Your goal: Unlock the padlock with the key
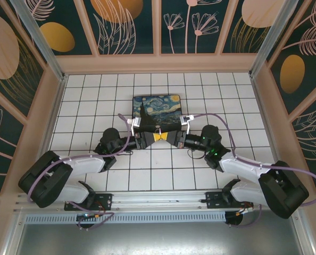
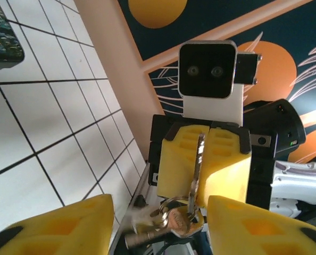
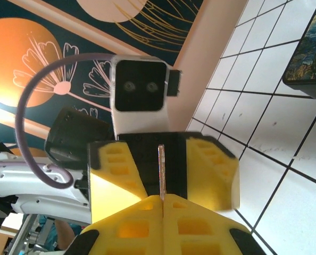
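- Left fingers [image 2: 67, 228] sit at the bottom edge of the left wrist view, spread wide, nothing between them.
- Facing them are the right fingers [image 2: 222, 159], pressed together on the key [image 2: 199, 154]. Its blade stands up along their seam.
- Key ring [image 2: 171, 212] hangs below that pinch, in the gap between the left fingers. A blurred silvery piece [image 2: 139, 237] hangs beside it; cannot tell if that is the padlock.
- Box [image 2: 1, 32] shows as one corner at top left, lying on the white tiled counter [image 2: 51, 133].
- Right wrist view: right fingers [image 3: 147, 228] are at the bottom, tips shut flat on the key [image 3: 161, 167], and the thin blade sticks straight out past the tips.
- Left fingers [image 3: 115, 175] are opposite, open, one either side of the blade line.
- Box [image 3: 309, 53] is at the right edge with its lid down.
- Top view: box [image 1: 157, 106] is mid-counter with its painted lid closed, so the contents are hidden.
- Both arms reach inward from the near corners, wrists well above the counter [image 1: 94, 95].
- Left fingers [image 1: 154, 137] and right fingers [image 1: 164, 137] meet tip to tip just beside the box's near edge.
- Key and padlock are too small to pick out from above.
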